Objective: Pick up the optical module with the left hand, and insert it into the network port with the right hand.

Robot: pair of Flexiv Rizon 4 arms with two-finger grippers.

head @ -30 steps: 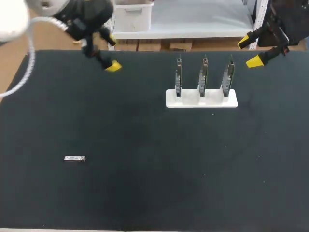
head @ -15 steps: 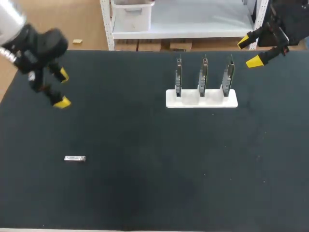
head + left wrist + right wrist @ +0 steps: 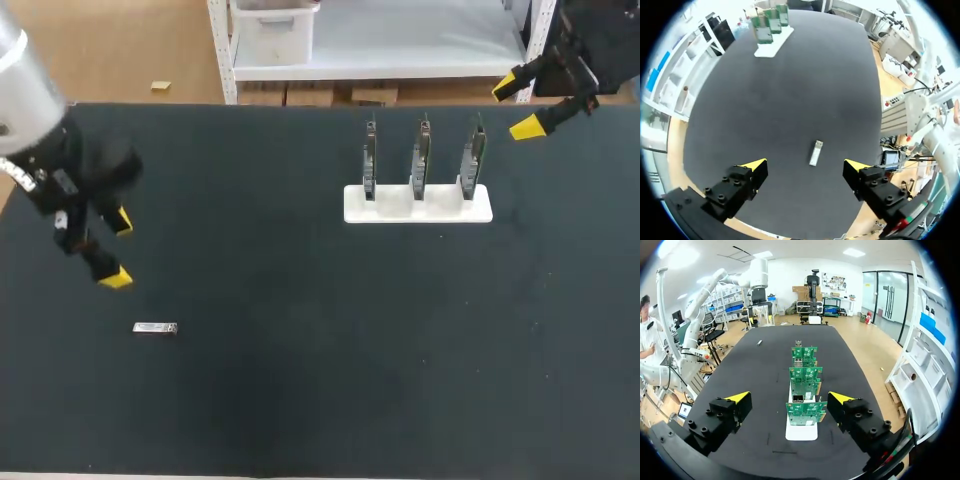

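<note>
Landmark: a white holder [image 3: 418, 205] [image 3: 771, 45] [image 3: 801, 432] stood on the black table [image 3: 300, 400] [image 3: 790, 90] [image 3: 752, 375], toward its far side and right of the middle.

Circuit boards: three green circuit boards [image 3: 421, 155] [image 3: 770, 20] [image 3: 805, 412] stood upright in the holder, side by side with gaps between them.

Optical module: the optical module [image 3: 155, 328] [image 3: 815, 152] [image 3: 759, 342] – a small silvery bar – lay flat on the table, well apart from the holder, out past its left end and nearer the robot's side. Nothing touched it.

Left gripper: the left gripper [image 3: 117, 250] [image 3: 805, 164] hung above the table, well apart from the holder and farther to its left than the module. Its fingers were spread wide and held nothing. In the left wrist view the module lay just ahead of it, in line with the gap between the yellow tips. The holder showed far ahead.

Right gripper: the right gripper [image 3: 516, 108] [image 3: 789, 397] was near the holder, just past its right end and over the table's far edge. Its fingers were released and gripped nothing.

In the way: in the right wrist view the boards stood in a row straight ahead of the right gripper. The nearest board covered the lower part of the one behind it. The module showed far beyond the holder, off to one side of the row.
</note>
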